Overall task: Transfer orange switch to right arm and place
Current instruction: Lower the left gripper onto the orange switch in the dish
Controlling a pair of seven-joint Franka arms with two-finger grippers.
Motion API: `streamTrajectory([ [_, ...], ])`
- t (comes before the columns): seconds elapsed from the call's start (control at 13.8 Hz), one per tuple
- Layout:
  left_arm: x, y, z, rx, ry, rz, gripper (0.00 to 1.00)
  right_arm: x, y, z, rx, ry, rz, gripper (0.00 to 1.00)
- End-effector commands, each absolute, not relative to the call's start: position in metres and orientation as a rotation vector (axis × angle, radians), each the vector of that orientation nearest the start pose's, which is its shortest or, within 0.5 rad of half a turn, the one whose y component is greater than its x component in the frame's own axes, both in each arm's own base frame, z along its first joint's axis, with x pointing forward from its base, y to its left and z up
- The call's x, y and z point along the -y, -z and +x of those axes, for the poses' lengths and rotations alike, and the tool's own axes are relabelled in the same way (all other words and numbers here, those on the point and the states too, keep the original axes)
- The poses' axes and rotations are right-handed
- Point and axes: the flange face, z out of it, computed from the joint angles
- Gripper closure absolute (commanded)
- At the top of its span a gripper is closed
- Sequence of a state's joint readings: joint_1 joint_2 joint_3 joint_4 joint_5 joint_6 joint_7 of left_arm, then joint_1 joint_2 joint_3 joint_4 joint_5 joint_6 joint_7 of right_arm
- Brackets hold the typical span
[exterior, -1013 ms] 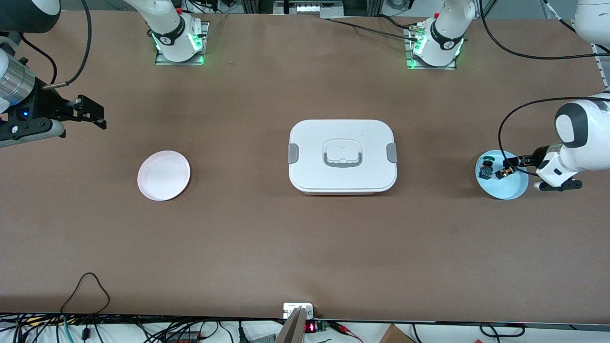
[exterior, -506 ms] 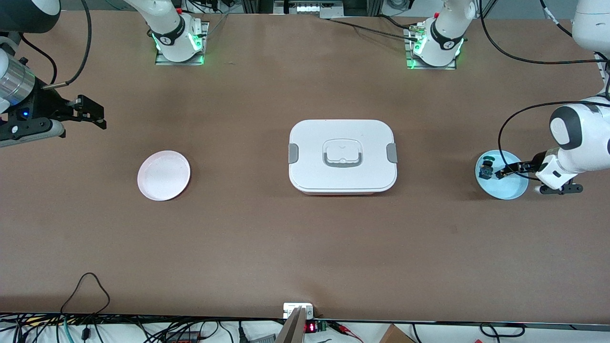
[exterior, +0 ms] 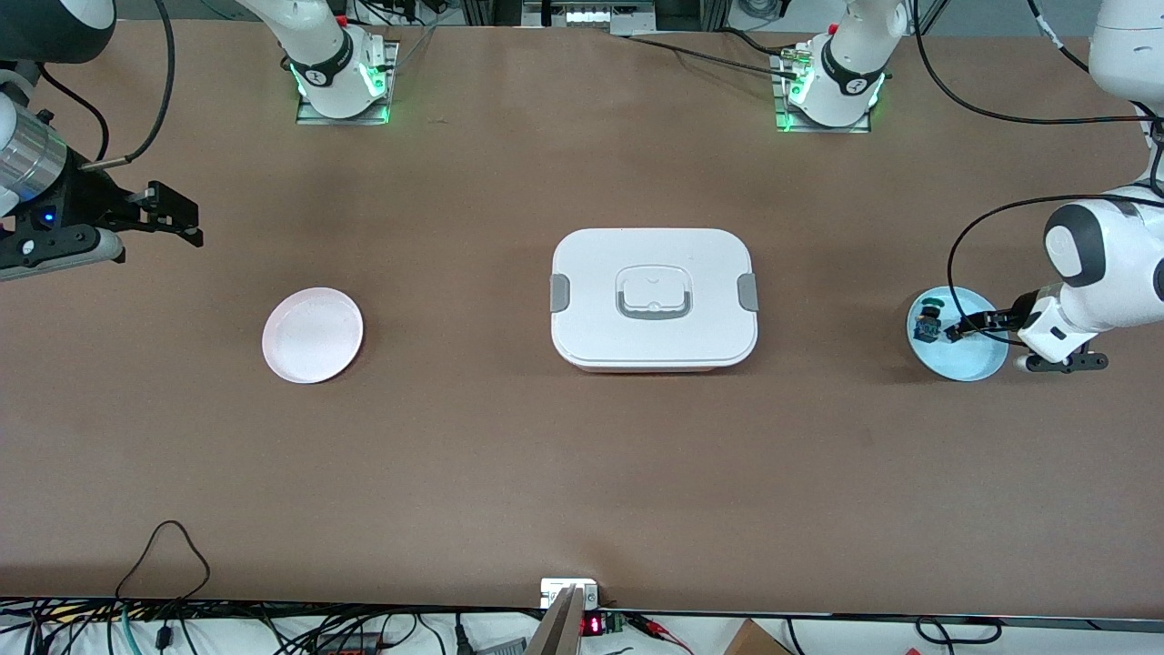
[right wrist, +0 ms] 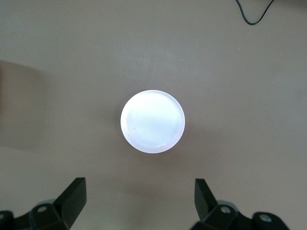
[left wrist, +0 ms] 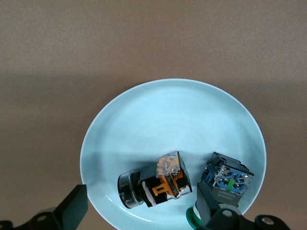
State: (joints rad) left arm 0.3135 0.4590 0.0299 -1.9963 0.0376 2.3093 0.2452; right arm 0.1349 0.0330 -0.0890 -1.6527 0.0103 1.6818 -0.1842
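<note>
Now: orange switch (left wrist: 156,184) lies on its side in the pale blue dish (left wrist: 168,115), toward the left arm's end of the table. Black body, clear housing, orange piece showing. In the left wrist view it sits between my two left fingers, which stand wide apart with no contact visible on either side. Just beside it in the same dish, a blue switch (left wrist: 227,178) with a green cap, partly covered by one of my fingers (left wrist: 211,208).

Left gripper (exterior: 966,326) is low over the dish, jaws open, gripping nothing.

White lidded box (exterior: 653,298) sits mid-table, gray latches at both ends, handle flat on the lid.

Pink plate (exterior: 313,334) rests toward the right arm's end, well apart from the box.

Right gripper (exterior: 177,218) waits up in the air at that end, jaws open and holding nothing; the pink plate (right wrist: 152,121) shows in its wrist view.
</note>
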Motion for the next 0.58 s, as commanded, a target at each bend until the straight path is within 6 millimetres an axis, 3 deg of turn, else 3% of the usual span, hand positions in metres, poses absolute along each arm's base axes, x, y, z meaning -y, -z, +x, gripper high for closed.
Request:
streamTrajectory([
  [0.0,-0.200,-0.210,0.558,0.091,-0.208,-3.150,0.00,-0.028,-0.581,0.571,0.357,-0.009,-3.101,0.00],
  [0.51,-0.199,-0.200,0.558,0.053,-0.200,-3.153,0.00,-0.028,-0.580,0.572,0.358,-0.005,-3.103,0.00],
])
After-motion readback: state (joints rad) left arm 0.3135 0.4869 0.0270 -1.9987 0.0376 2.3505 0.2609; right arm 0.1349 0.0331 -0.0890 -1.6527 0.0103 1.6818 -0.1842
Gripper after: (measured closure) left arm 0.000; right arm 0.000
